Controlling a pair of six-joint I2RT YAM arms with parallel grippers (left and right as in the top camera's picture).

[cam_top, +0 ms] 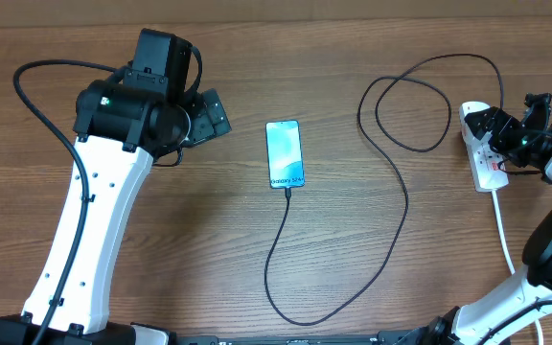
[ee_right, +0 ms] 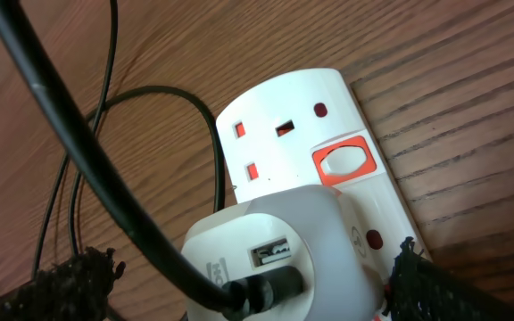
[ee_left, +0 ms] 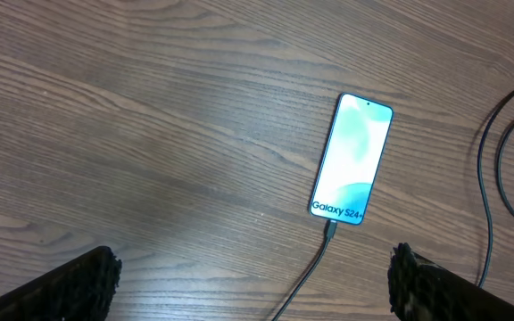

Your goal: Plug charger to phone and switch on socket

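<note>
The phone point(cam_top: 285, 153) lies face up mid-table, its teal screen lit point(ee_left: 351, 160). The charger's thin black cable point(cam_top: 286, 240) is plugged into the phone's near end point(ee_left: 329, 230), loops across the table and ends at a white adapter point(ee_right: 266, 259) seated in the socket point(cam_top: 482, 158). My left gripper point(cam_top: 211, 115) hovers open left of the phone, with nothing between its fingers point(ee_left: 255, 267). My right gripper point(cam_top: 496, 132) is open over the socket, its fingers either side of the adapter point(ee_right: 252, 267). A red-framed switch point(ee_right: 344, 162) sits beside a free outlet.
The black cable makes two large loops point(cam_top: 410, 96) left of the socket. A thick white cord point(cam_top: 506, 235) runs from the socket toward the table's front edge. The left arm point(cam_top: 94, 211) stretches along the left side.
</note>
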